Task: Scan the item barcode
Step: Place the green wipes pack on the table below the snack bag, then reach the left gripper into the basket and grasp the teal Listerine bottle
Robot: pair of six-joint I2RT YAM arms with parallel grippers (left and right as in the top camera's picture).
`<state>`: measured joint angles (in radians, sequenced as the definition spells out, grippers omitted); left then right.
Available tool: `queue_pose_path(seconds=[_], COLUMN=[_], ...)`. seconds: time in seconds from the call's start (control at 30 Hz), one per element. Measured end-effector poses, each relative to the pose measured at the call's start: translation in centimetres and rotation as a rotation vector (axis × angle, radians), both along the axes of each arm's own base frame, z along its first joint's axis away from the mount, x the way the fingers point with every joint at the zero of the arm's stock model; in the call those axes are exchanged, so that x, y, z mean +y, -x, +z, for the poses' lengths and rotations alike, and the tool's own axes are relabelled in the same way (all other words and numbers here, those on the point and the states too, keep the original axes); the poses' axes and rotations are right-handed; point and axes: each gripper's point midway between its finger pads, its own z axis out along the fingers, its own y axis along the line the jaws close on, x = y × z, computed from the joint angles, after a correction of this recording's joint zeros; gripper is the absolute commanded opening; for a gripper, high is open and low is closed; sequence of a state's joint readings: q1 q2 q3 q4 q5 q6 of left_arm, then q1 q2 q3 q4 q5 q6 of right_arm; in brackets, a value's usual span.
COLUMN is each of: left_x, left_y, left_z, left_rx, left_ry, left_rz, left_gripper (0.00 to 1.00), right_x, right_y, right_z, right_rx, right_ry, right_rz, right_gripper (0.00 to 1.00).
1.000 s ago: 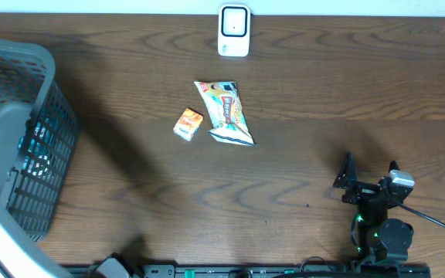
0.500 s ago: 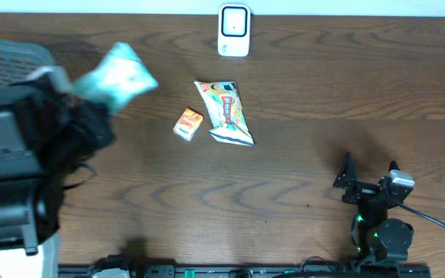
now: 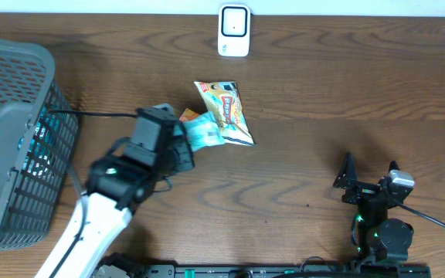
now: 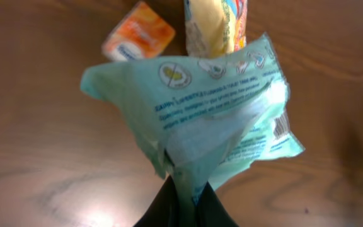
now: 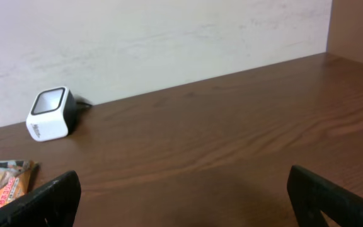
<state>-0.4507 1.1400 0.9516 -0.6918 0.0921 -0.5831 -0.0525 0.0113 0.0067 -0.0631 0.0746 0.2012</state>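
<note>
Teal pouch (image 4: 200, 120) gripped at edge by left tool (image 4: 183, 186)

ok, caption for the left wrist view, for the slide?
Left gripper shut on teal pouch, orange box and snack bag just beyond.

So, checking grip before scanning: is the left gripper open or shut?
Shut: the left gripper pinches the bottom edge of the teal packet.

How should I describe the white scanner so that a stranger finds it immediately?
Look at the dark wooden table and follow its far edge, beside the pale wall, to the middle. The small white box-shaped scanner stands there alone. Unlike the yellow-orange snack packet nearer the centre, it is rigid and plain white.
</note>
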Motion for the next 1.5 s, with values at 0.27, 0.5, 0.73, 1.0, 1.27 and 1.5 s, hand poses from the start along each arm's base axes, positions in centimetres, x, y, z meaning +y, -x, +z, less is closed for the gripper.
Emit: queue_pose_path(seconds=[0.27,0.5,0.73,1.0,1.27,1.5], left_x=[-2.6,-5.7,-6.2,-5.2,4.6,15.7], left_y=[-0.3,0.4,0.5,-2.5,-3.0,-2.9], left_z=[-9.5,-14.2,-13.5,-1.0,10.8,18.1], left_rx=[0.131,0.229,0.23,-0.015,-0.247,-0.43], left_ry=[-0.018,-0.022,0.007,0.061,-0.1,-0.265], left_rz=[0.012,-0.053,-0.062,-0.121,0.028,0.299], left_gripper=[0.08,0.33,0.98,0.98,0.98,0.98], right_x=[0.0,0.0,0.0,0.0,0.0,0.0], right_y=[0.0,0.0,0.0,0.0,0.0,0.0], right_z=[0.0,0.0,0.0,0.0,0.0,0.0], right_rx=[0.001,0.001,0.001,0.001,0.0,0.0], right_ry=[0.0,0.0,0.0,0.0,0.0,0.0], right_rz=[0.0,0.0,0.0,0.0,0.0,0.0], right_gripper=[0.99,0.99,0.99,0.99,0.99,0.99])
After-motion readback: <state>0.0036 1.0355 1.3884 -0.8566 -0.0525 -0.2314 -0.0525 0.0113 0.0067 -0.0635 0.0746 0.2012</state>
